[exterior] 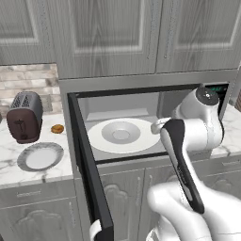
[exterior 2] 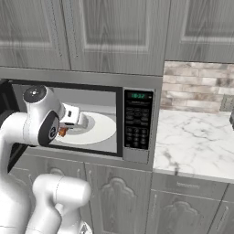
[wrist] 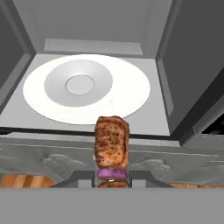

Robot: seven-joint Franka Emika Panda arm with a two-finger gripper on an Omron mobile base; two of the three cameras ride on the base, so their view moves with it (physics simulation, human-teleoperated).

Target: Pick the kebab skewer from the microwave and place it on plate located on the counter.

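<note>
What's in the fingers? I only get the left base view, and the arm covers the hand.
Observer: The fingers are shut on the kebab skewer. The hand view shows it standing between them.
Operator: Is it out of the microwave?
Observer: Probably about at the opening. The hand view looks in from the front, with the skewer low against the microwave front edge and the turntable farther in.
Operator: Any second angle?
Observer: In the right base view, an orange bit of the skewer shows under the hand, at the turntable's near left edge.
</note>
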